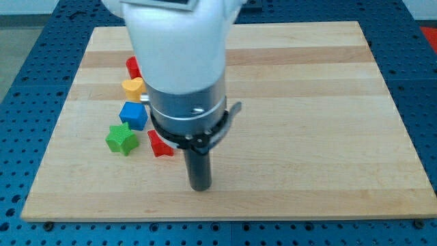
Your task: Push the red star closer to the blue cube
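The red star (160, 145) lies on the wooden board (307, 102) at the view's lower left, partly hidden by the arm's body. The blue cube (134, 115) sits just up and left of it, a small gap between them. My tip (200, 187) is at the end of the dark rod, down and to the right of the red star, apart from it.
A green star (121, 139) lies left of the red star, below the blue cube. A yellow block (134, 88) sits above the blue cube. Another red block (133, 67) is above that, partly hidden by the arm.
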